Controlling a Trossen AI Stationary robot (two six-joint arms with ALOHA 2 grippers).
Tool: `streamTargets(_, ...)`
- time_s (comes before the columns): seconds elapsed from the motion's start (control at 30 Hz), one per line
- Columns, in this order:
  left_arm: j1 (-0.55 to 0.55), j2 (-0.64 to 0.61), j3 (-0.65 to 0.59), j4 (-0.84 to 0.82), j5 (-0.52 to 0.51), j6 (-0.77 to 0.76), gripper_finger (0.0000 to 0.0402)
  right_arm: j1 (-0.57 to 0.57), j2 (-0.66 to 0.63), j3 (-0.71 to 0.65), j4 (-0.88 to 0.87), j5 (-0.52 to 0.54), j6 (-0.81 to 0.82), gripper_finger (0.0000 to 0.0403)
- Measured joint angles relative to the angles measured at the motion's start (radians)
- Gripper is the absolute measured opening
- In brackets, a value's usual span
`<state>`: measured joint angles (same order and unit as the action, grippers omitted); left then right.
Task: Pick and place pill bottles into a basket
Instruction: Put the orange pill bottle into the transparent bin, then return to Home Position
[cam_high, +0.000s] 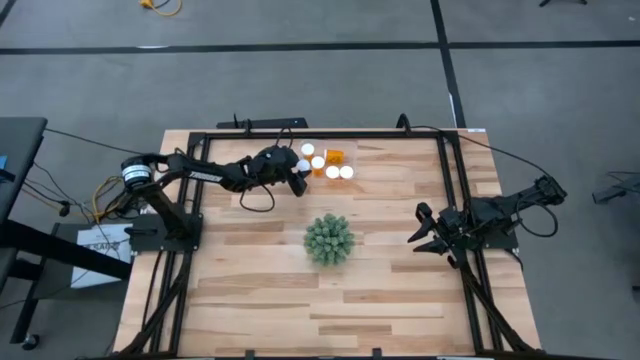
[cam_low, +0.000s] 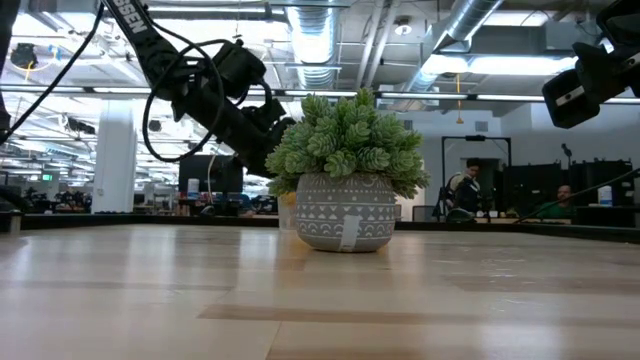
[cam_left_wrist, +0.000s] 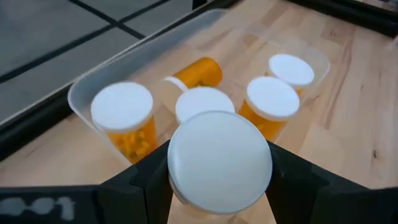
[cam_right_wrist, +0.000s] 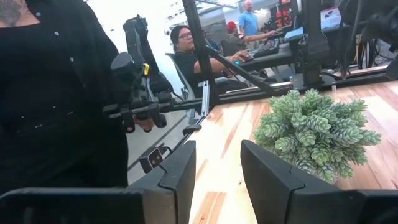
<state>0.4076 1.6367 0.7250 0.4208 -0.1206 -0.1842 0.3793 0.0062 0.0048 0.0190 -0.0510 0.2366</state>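
My left gripper (cam_high: 298, 180) reaches over the table's far middle, shut on a pill bottle (cam_left_wrist: 219, 163) whose white cap faces the wrist camera. Just beyond it lies the clear basket (cam_left_wrist: 124, 61). Several orange pill bottles (cam_left_wrist: 122, 113) stand upright in it on their bases, and one (cam_left_wrist: 198, 73) lies on its side. In the high view they are a cluster of white caps (cam_high: 325, 165). My right gripper (cam_high: 424, 236) waits at the table's right edge, partly open, with nothing between its fingers. My left gripper pinches the pill bottle between its two fingers (cam_left_wrist: 147, 183), one on each side at the cap end (cam_left_wrist: 177, 168). The fingers slant down from the table's left. The wide cap hides the orange body. The bottle is lifted clear of the table at the basket's near corner.
A spiky green plant (cam_high: 329, 240) in a grey patterned pot (cam_low: 345, 215) stands mid-table, nearer than the basket. A black frame rail (cam_high: 320, 133) runs along the far edge just behind the basket. People sit and stand in the room beyond the table.
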Motion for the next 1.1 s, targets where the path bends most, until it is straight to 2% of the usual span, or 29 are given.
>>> streamTargets(0.6, 0.000, 0.003, 0.000, -0.002, 0.004, 0.000, 0.0200, 0.000, 0.000, 0.000, 0.000, 0.000, 0.000, 0.0120)
streamTargets(0.87, 0.000, 0.003, 0.000, 0.082, 0.037, 0.001, 0.0243, 0.000, 0.000, 0.000, 0.000, 0.000, 0.000, 0.0120)
streamTargets(1.1, 0.004, 0.003, 0.000, 0.078, 0.029, -0.002, 0.0275, 0.000, 0.000, 0.000, 0.000, 0.000, 0.000, 0.0120)
